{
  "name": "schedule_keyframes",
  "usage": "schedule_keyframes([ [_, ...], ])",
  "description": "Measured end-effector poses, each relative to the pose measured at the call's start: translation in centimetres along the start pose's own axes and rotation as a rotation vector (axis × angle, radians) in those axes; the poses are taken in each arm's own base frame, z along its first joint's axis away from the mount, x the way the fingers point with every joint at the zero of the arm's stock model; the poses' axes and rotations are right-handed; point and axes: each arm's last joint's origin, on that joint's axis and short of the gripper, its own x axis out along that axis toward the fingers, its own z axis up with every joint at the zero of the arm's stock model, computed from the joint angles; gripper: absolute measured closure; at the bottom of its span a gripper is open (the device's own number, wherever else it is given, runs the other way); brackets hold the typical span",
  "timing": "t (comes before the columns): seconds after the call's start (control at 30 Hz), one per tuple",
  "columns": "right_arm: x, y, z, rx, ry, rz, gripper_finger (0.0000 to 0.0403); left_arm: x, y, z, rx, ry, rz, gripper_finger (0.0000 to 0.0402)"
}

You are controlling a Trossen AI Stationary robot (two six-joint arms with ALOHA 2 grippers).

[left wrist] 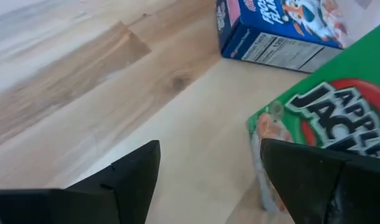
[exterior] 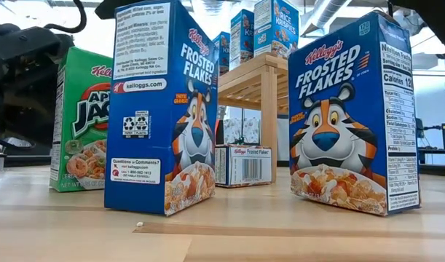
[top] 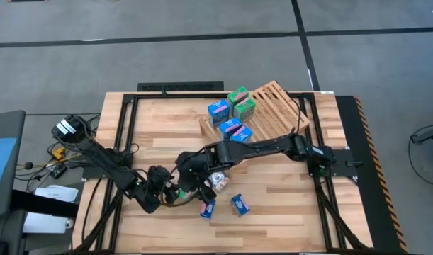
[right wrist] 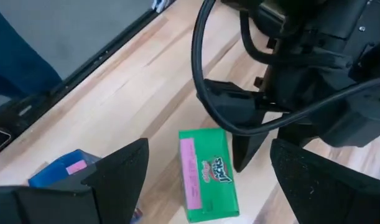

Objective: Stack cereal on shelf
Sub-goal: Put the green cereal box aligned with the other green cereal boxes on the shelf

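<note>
Shelf [top: 276,106] carries five boxes [top: 232,112]; the low view alone shows its raised edge. Near it, both grippers hang over an Apple Jacks box [right wrist: 207,174]: right gripper [right wrist: 205,171] spread above, left gripper [left wrist: 208,171] spread beside.

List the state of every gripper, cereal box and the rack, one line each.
left gripper: open, beside the Apple Jacks box, holding nothing.
right gripper: open, above the Apple Jacks box.
Apple Jacks box: standing upright on the table, unheld.
two Frosted Flakes boxes: upright on the table.
slatted rack: tilted, boxes on its left part.
small box: lying on its side.
</note>
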Motion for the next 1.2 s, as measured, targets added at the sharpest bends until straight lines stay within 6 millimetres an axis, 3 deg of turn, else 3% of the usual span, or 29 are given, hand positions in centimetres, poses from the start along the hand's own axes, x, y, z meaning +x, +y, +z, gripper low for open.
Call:
schedule_keyframes([
  [0.1, 0.2, 0.3, 0.0, -0.011, 0.021, -0.024, 0.0042, -0.2, 0.4, -0.3, -0.002, 0.011, 0.028, 0.0134],
  [0.5, 5.9, 0.9, -2.4, 0.029, 0.123, 0.005, 0.0042, -0.9, 0.9, -1.0, -0.004, 0.020, 0.058, 0.0134],
  [0.57, 6.2, 1.2, -3.3, 0.044, 0.198, 0.014, 0.0042, -0.9, 1.0, -1.0, -0.001, 0.008, 0.061, 0.0134],
  [0.93, 6.7, 1.5, -3.3, 0.106, 0.214, -0.019, 0.0045, -0.9, 1.0, -1.0, 0.014, 0.006, 0.067, 0.0134],
  [1.03, 6.5, 1.8, -2.9, 0.108, 0.221, -0.040, 0.0066, -0.9, 1.1, -1.0, 0.017, 0.006, 0.070, 0.0135],
  [1.2, 6.5, 2.2, -3.0, 0.162, 0.256, -0.065, 0.0132, -0.9, 1.0, -1.0, 0.013, 0.002, 0.068, 0.0135],
])
